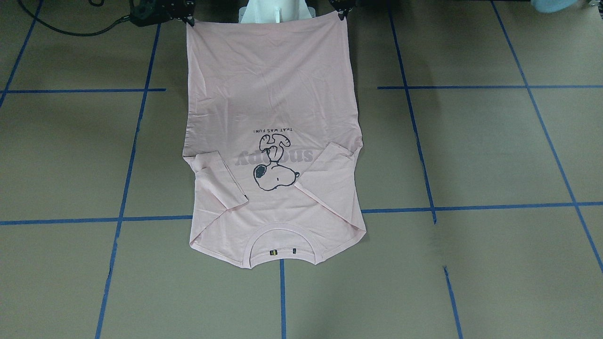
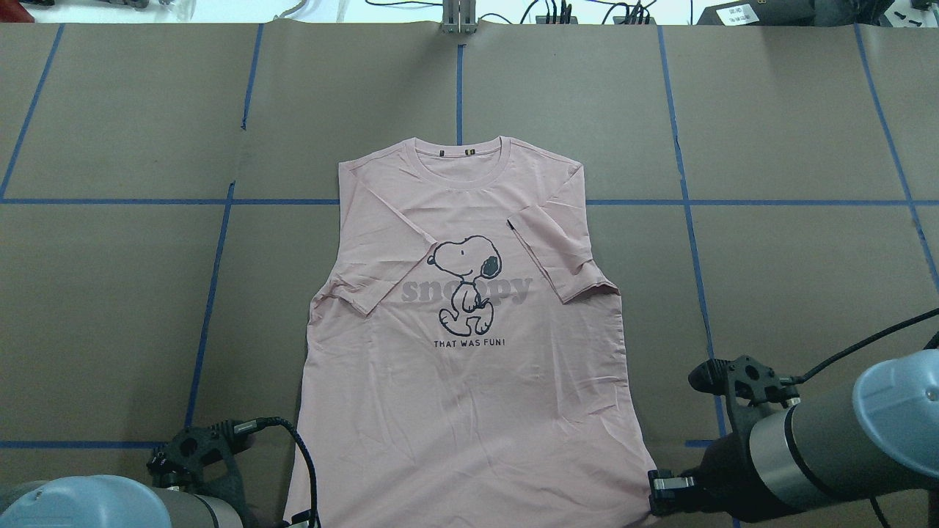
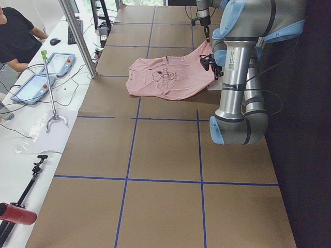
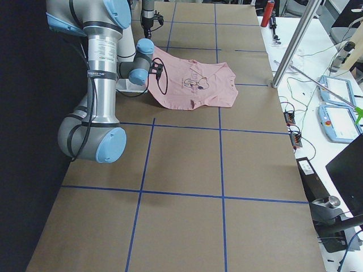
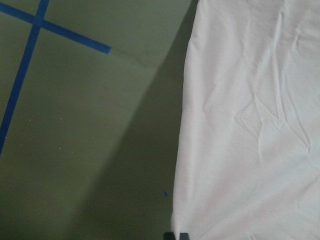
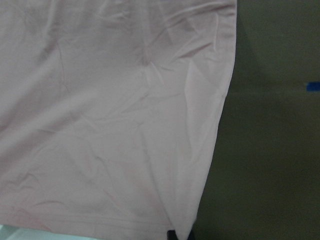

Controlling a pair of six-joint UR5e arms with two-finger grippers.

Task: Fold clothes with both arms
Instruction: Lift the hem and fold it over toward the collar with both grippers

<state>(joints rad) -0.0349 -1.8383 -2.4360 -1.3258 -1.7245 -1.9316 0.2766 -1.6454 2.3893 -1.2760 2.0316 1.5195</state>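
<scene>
The pale pink T-shirt (image 1: 273,94) lies print side up on the brown table, collar (image 2: 458,158) toward the far side, both sleeves folded in onto the chest. Its hem end is raised off the table at the robot's side. My left gripper (image 1: 342,15) is shut on one hem corner, and its fingertips show at the cloth edge in the left wrist view (image 5: 176,235). My right gripper (image 1: 189,21) is shut on the other hem corner, also seen in the right wrist view (image 6: 172,235). In the overhead view the left gripper (image 2: 297,519) and right gripper (image 2: 655,499) sit at the shirt's two near corners.
The white pedestal base (image 1: 275,12) stands just behind the raised hem. Blue tape lines (image 2: 458,88) grid the brown table. An operator (image 3: 15,36) and tablets (image 3: 31,85) are at a side bench beyond the far edge. A black cable (image 2: 304,455) loops by the left wrist.
</scene>
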